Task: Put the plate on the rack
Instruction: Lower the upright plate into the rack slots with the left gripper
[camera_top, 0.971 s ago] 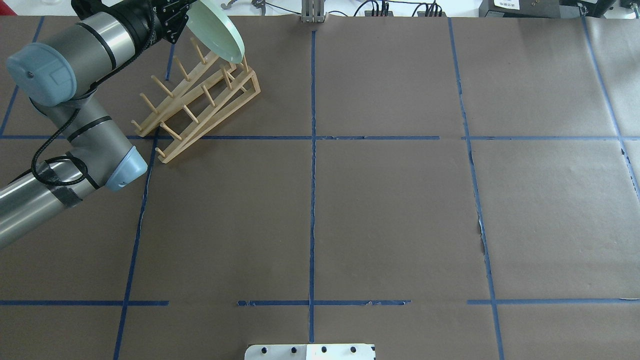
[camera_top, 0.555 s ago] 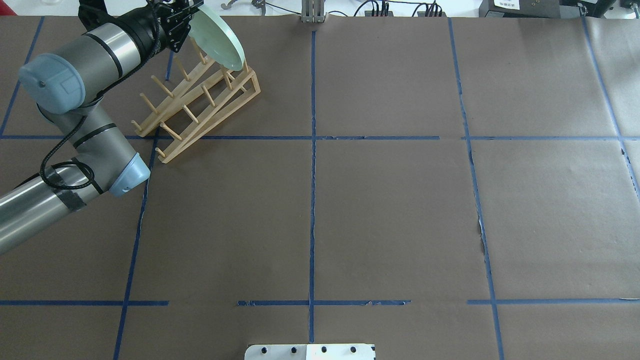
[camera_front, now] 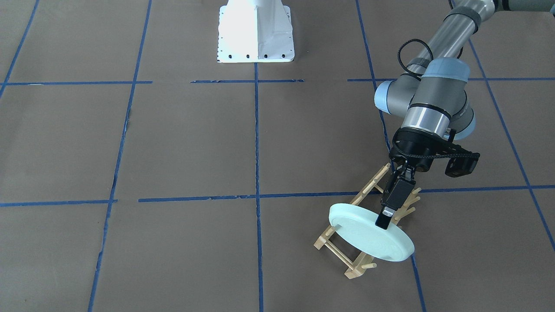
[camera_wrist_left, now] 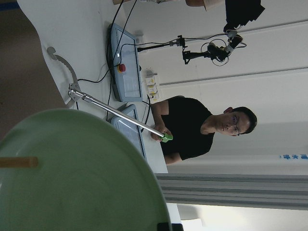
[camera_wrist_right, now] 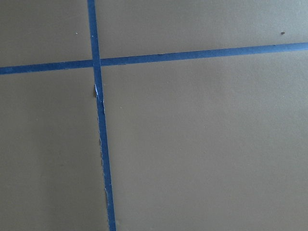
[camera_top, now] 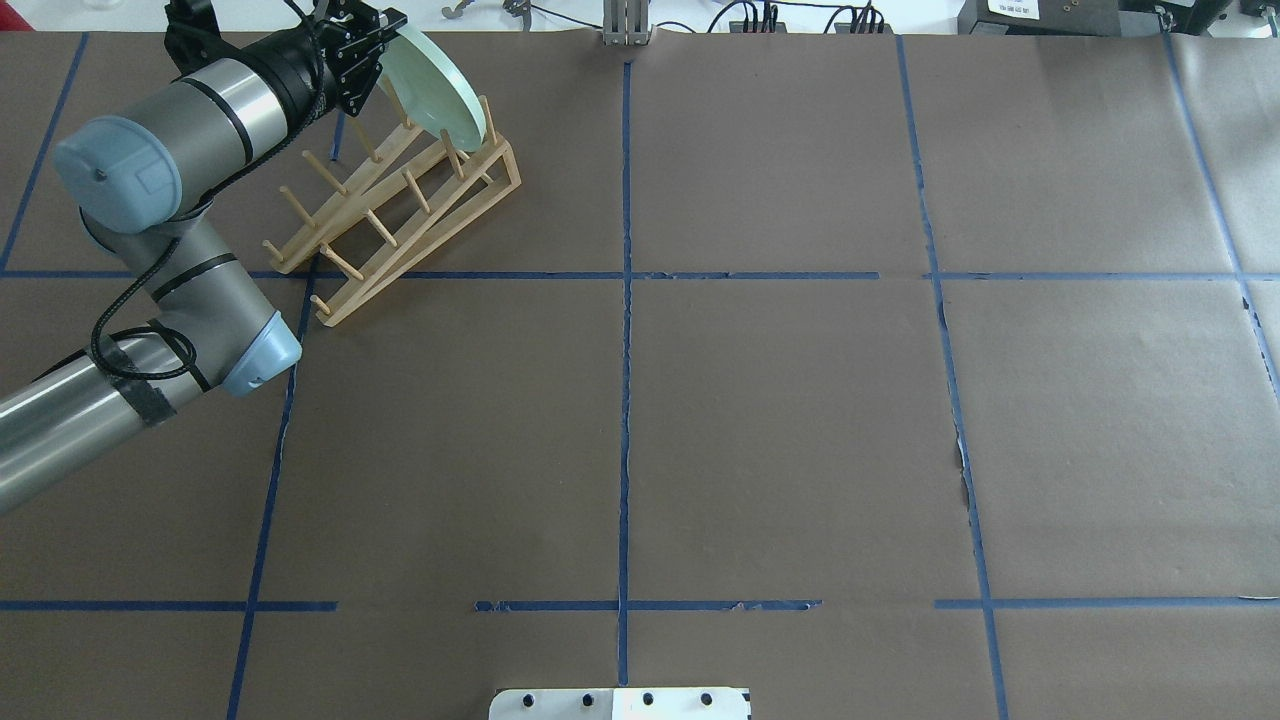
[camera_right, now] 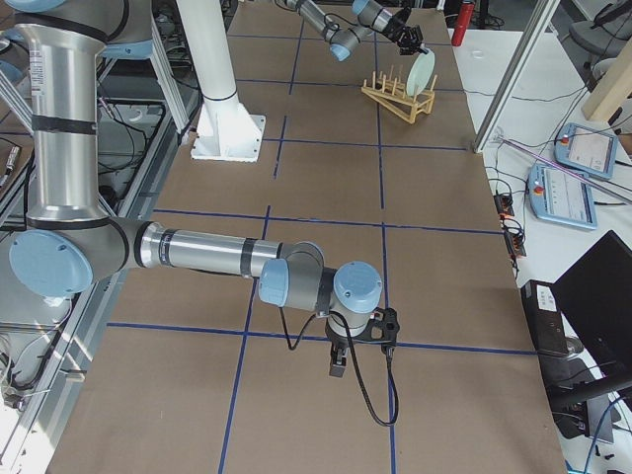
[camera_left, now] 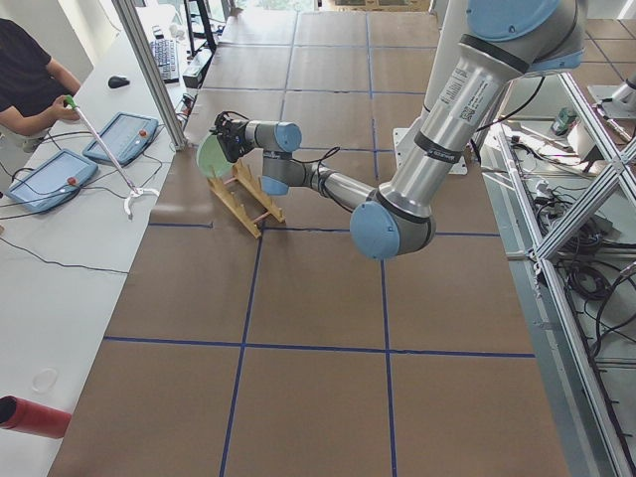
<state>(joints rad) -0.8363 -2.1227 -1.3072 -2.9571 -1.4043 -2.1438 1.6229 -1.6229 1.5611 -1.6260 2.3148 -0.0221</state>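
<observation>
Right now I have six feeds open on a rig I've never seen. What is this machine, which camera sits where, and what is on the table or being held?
It is a robot with two arms, each ending in a two-finger gripper, at a table papered brown and gridded with blue tape. Two cameras look down on it: one from behind the robot and one facing it, so the sides swap between them. Two more look along the table from its ends, and each wrist carries its own camera.

On the table stands a wooden dish rack. The left gripper is shut on the rim of a mint-green plate, held tilted over the rack's end farthest from the robot. I cannot tell whether the plate sits between the pegs.

The right gripper hangs over bare paper; it is open.
</observation>
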